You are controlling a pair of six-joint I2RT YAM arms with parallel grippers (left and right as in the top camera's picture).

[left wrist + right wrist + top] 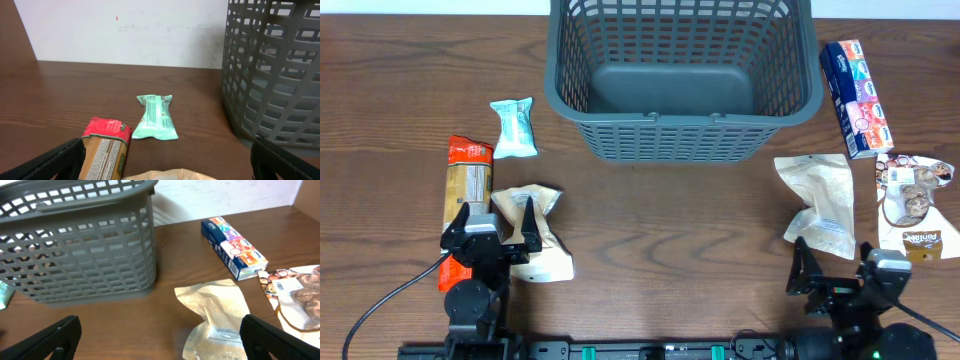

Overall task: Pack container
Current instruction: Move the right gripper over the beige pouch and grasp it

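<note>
1 grey container (685,120), 6 snack packets (513,127) on the counter (660,220) — 3 per side — left tool (495,222) and right tool (832,262) spread apart, empty.

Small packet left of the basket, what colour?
Mint green packet with faint white print; clearest in the left wrist view.

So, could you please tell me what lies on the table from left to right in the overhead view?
Orange snack bar → left tan pouch → container → right tan pouch → white cookie packet. Teal packet and blue box sit behind this row, so omitted.
</note>
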